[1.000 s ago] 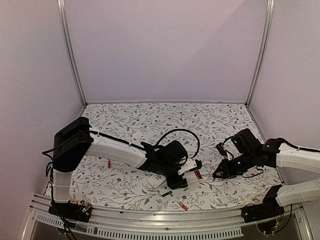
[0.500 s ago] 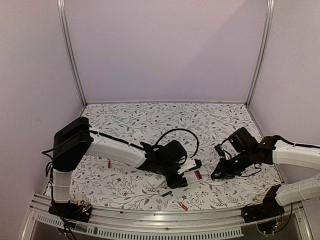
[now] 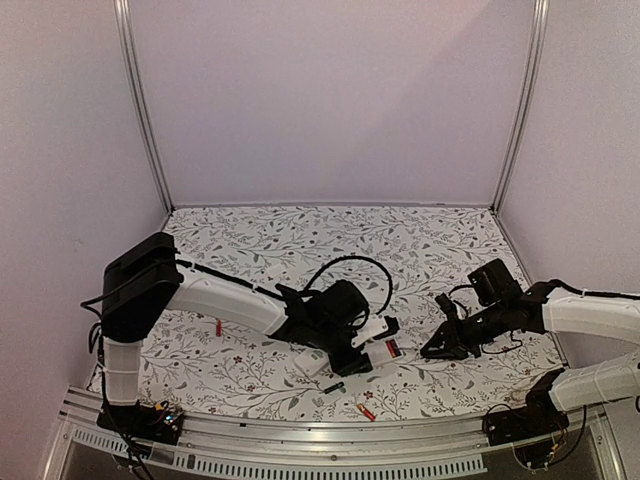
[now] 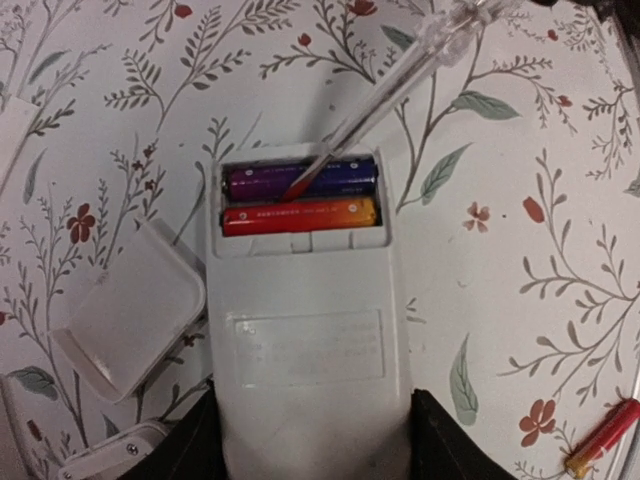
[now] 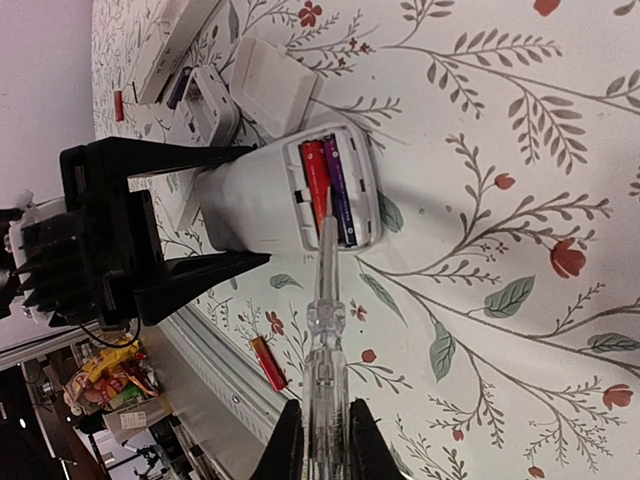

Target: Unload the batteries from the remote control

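Left wrist view looks down on one white remote control [image 4: 305, 330] lying back-up on the floral worktop [image 4: 520, 250], its battery bay uncovered. Two batteries sit side by side in that bay: a purple battery [image 4: 345, 177] at the far side and an orange-red battery [image 4: 300, 215] just beside it, nearer the camera. The left tool [image 4: 312, 445] is clamped on the remote control, one black finger against each long side.

One clear-handled screwdriver [image 5: 322, 300] reaches in from the right. Its red tip touches the purple battery near the middle. The right tool [image 5: 322, 445] is closed on the screwdriver's handle, with a finger pressed to each side.

One white battery cover [image 4: 130, 310] lies on the worktop, touching the left side of the remote control. In the right wrist view, two more white bodies lie beyond that cover: a second white remote [image 5: 212, 108] and a long white remote [image 5: 172, 38].

From the top external view, three loose batteries can be counted on the worktop. A red battery [image 3: 218, 327] lies well to the left, near the left arm's base. A black-and-green battery [image 3: 334, 386] lies just in front of the left tool. Another red one, the near-edge battery [image 3: 366, 411], lies close to the worktop's front rail.
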`<control>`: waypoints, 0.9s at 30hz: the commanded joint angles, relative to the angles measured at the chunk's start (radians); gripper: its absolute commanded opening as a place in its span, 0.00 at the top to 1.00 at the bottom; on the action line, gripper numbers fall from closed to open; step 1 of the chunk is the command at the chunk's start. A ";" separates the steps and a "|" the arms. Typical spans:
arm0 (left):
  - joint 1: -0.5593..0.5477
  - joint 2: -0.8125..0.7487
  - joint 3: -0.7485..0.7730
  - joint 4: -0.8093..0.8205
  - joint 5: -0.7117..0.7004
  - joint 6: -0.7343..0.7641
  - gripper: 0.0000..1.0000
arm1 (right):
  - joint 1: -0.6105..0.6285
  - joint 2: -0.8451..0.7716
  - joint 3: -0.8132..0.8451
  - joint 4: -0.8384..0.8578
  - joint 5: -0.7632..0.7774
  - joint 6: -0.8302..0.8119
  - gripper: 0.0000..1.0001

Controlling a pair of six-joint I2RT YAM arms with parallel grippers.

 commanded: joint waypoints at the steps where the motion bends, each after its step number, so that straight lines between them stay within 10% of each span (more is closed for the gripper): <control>1: 0.010 0.016 -0.027 0.003 -0.004 0.058 0.63 | 0.004 0.017 -0.039 0.220 -0.201 0.014 1.00; 14: 0.038 0.039 -0.023 -0.009 -0.071 0.058 0.65 | -0.076 -0.114 -0.040 0.211 -0.260 0.070 1.00; 22: 0.046 0.002 -0.062 0.022 -0.011 0.094 0.66 | -0.077 -0.107 0.107 -0.235 0.185 -0.112 1.00; 27: 0.042 -0.043 -0.115 0.048 0.043 0.175 0.66 | -0.076 -0.094 0.123 -0.270 0.143 -0.169 1.00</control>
